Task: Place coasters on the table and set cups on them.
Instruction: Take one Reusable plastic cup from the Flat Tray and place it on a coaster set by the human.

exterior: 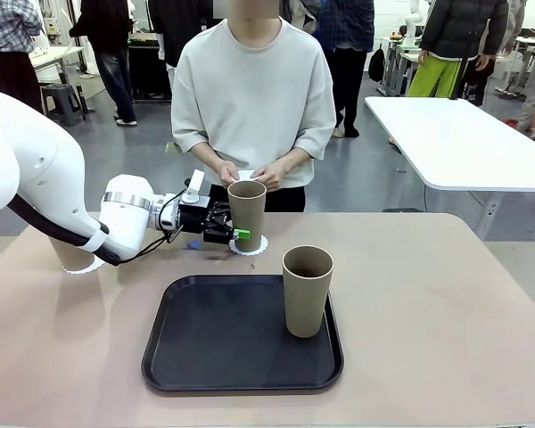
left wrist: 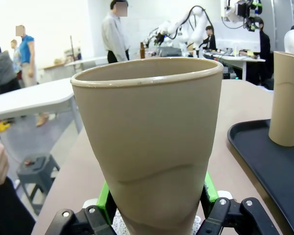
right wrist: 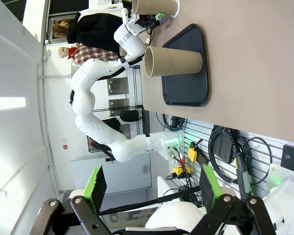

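Note:
My left gripper is shut on the lower part of a tan cup whose base meets a lacy white coaster on the beige table. In the left wrist view that cup sits between the green pads, with a bit of coaster below. A second cup stands on the black tray. A third cup stands on a coaster at the left, mostly hidden behind my arm. My right gripper hangs open and empty, away from the table.
The person stands at the far edge, both hands holding something small and white just behind the gripped cup. The tray with its cup lies close beside my left gripper. A white table stands at the back right.

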`<action>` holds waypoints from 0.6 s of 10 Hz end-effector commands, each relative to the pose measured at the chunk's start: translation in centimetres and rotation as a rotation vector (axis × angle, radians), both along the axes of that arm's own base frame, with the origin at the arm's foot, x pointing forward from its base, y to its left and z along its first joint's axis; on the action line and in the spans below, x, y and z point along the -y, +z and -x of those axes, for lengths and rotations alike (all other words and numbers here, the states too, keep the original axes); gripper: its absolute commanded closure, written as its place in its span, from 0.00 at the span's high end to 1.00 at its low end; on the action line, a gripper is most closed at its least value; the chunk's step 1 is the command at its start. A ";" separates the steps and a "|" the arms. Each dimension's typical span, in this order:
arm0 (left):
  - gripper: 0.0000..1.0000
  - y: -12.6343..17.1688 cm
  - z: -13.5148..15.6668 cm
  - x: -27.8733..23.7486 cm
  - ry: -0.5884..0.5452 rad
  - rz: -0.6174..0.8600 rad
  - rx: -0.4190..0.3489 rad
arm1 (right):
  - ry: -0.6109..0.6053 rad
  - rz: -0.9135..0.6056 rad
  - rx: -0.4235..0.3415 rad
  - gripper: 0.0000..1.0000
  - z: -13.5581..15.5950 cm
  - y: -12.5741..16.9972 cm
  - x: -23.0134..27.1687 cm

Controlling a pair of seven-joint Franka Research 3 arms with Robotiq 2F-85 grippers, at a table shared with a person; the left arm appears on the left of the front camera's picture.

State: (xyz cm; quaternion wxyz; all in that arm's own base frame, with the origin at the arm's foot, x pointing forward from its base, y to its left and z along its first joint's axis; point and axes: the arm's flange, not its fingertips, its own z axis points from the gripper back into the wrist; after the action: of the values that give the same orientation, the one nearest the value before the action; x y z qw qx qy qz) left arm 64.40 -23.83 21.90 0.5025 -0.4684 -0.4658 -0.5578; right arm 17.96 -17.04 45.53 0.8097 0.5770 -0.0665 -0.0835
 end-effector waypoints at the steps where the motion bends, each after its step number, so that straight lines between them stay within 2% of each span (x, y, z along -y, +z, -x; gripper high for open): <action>1: 0.82 -0.1 -0.2 0.4 0.007 0.034 0.026 | 0.003 -0.009 0.011 1.00 0.1 0.0 0.0; 2: 0.82 -0.2 -0.2 0.4 0.004 0.027 0.019 | 0.003 -0.009 0.011 1.00 0.1 0.0 0.0; 3: 0.98 -0.3 -0.3 0.4 0.006 0.014 0.009 | 0.003 -0.009 0.011 1.00 0.1 0.0 0.0; 6: 1.00 -0.4 -0.4 0.4 0.013 -0.005 -0.010 | 0.003 -0.009 0.011 1.00 0.1 0.0 0.0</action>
State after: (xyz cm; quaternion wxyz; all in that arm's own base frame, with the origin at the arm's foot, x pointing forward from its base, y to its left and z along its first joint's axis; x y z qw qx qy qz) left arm 64.39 -23.90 21.55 0.5043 -0.4695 -0.4646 -0.5562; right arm 17.96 -17.04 45.53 0.8097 0.5770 -0.0665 -0.0835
